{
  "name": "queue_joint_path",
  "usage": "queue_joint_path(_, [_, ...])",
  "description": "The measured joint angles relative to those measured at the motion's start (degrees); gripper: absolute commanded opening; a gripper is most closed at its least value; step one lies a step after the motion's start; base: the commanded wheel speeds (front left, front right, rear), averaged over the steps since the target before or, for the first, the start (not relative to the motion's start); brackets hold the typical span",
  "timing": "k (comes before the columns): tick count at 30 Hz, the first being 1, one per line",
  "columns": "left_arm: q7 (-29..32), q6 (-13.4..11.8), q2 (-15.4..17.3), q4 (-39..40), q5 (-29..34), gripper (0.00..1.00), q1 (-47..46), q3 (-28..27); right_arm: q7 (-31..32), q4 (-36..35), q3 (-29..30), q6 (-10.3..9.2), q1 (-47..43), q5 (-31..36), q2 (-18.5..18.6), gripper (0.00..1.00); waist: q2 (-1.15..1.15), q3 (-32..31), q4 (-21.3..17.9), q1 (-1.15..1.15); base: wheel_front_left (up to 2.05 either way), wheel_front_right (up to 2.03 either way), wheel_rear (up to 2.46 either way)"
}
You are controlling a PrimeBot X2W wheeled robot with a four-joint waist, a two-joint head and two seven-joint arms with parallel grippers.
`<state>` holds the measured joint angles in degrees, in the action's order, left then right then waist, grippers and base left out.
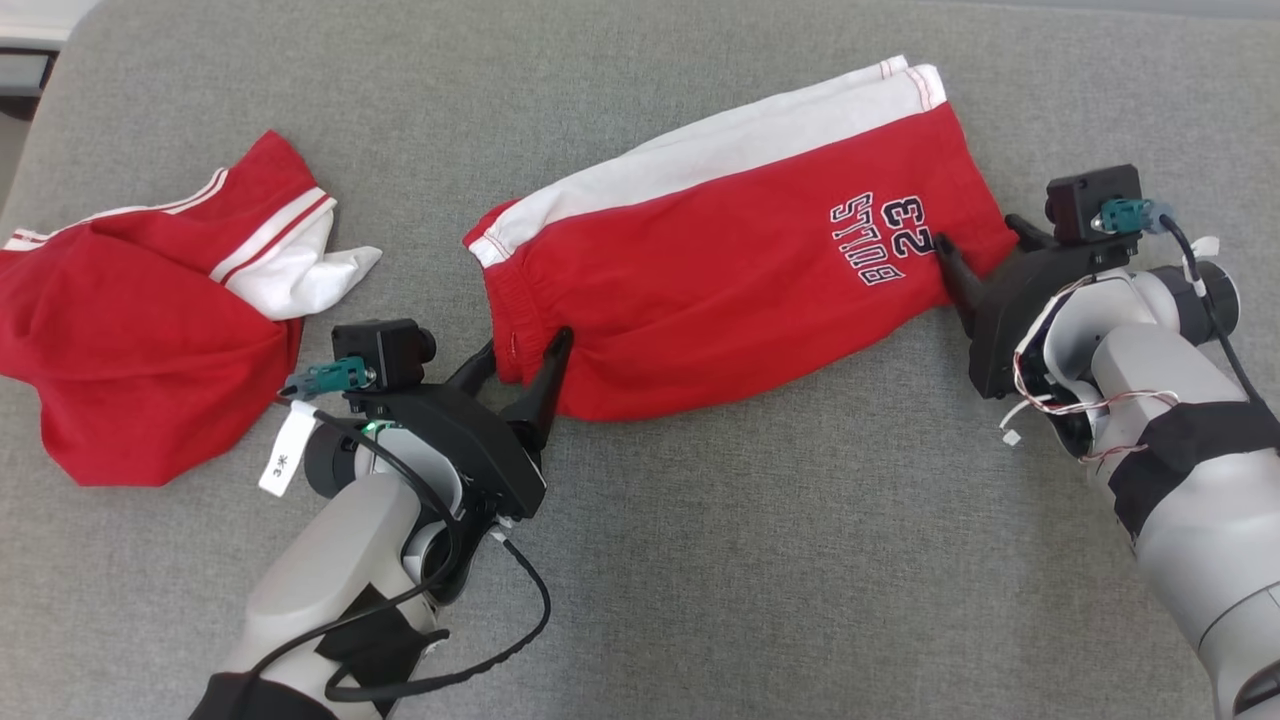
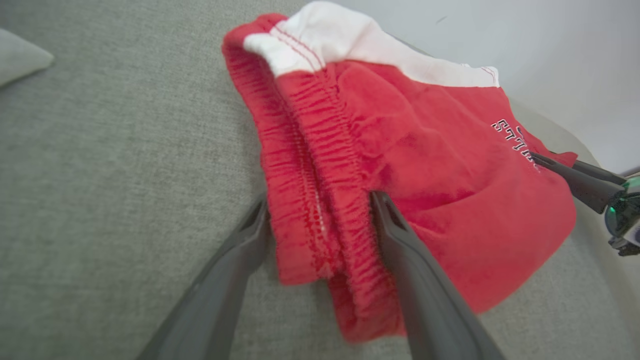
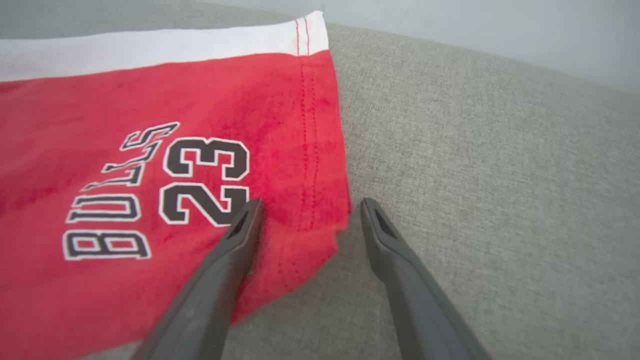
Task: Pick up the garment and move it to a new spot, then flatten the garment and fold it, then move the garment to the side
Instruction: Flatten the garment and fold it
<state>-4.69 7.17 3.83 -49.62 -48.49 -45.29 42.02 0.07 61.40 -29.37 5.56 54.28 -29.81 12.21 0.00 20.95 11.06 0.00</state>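
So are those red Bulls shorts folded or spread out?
Folded in half: the red shorts lie flat, one leg's width showing, waistband layers stacked.

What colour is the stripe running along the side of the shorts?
White stripe on red shorts; clearest in the head view.

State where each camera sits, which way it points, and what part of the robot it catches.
Head view: above, looking down at the grey cushion, red shorts and a second red garment; both forearms, left gripper, right gripper.
Left wrist view: low, along its open fingers straddling the waistband; the right gripper at far right.
Right wrist view: low, along its open fingers at the hem corner.
Shared: all three show the red shorts.
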Motion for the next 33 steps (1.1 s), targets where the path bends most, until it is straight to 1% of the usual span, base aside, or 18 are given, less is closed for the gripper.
queue_joint_path(1, [0.3,0.0,0.0,-0.1,-0.1,1.0,-0.1,0.1,0.0,0.1,0.0,0.0,0.1,0.0,0.0,1.0,0.0,0.1,0.0,0.0,0.0,0.0,0.0])
queue_joint_path(2, [0.6,0.3,0.0,-0.4,-0.3,1.0,-0.3,0.2,0.0,0.3,0.1,0.0,0.1,0.0,-0.1,0.77,0.0,0.1,0.1,0.0,0.0,0.0,0.0])
queue_joint_path(3, [1.0,0.4,0.0,-0.8,-0.5,0.9,-0.7,0.4,0.0,0.4,0.1,0.01,0.1,0.0,-0.2,0.18,0.0,0.1,0.1,-0.01,0.0,0.0,0.0])
queue_joint_path(4, [1.2,0.4,0.0,-1.1,-0.6,0.33,-0.9,0.5,0.0,0.5,0.0,0.08,0.1,0.0,-0.3,0.0,0.0,0.1,0.1,-0.01,0.0,0.0,0.0])
queue_joint_path(5, [1.2,0.4,0.0,-1.3,-0.6,0.0,-0.9,0.5,0.0,0.7,0.0,0.08,0.1,-0.1,-0.4,0.0,0.0,0.1,0.1,0.0,0.0,0.0,0.0])
queue_joint_path(7, [2.0,0.4,0.0,-1.3,-1.7,0.0,-1.0,0.9,0.0,1.0,0.0,0.48,0.2,-0.3,-0.8,0.0,0.0,0.0,0.0,0.0,0.0,0.0,0.0])
queue_joint_path(11, [2.2,0.4,-0.2,-1.5,-2.7,0.0,-1.0,1.2,-0.2,1.3,0.1,0.52,0.2,-0.4,-0.9,0.0,0.0,-0.1,0.0,0.0,0.0,0.0,0.0])
queue_joint_path(15, [2.4,0.4,-0.3,-1.8,-3.3,0.0,-1.1,1.4,-1.8,1.4,0.6,0.98,0.0,-1.0,-0.9,0.0,0.01,-0.6,0.0,0.0,0.0,0.0,0.0])
queue_joint_path(20, [2.0,0.4,-0.4,-2.2,-4.0,0.0,-0.7,1.4,-4.0,1.5,1.3,1.01,-2.0,-2.0,-0.7,0.0,0.01,-1.6,0.0,0.0,0.0,0.0,0.0])
queue_joint_path(28, [0.5,0.4,-0.1,-2.3,-4.1,0.0,2.9,3.3,-9.6,1.0,2.7,1.53,-8.5,-4.6,-0.6,0.0,0.01,-5.1,-0.5,0.0,0.0,0.0,0.0])
queue_joint_path(33, [-0.5,0.4,0.7,-1.7,-4.1,0.0,6.1,4.6,-12.3,-0.3,3.0,1.83,-13.8,-5.6,-0.6,0.0,0.01,-8.2,-1.1,0.0,0.0,0.0,0.0])
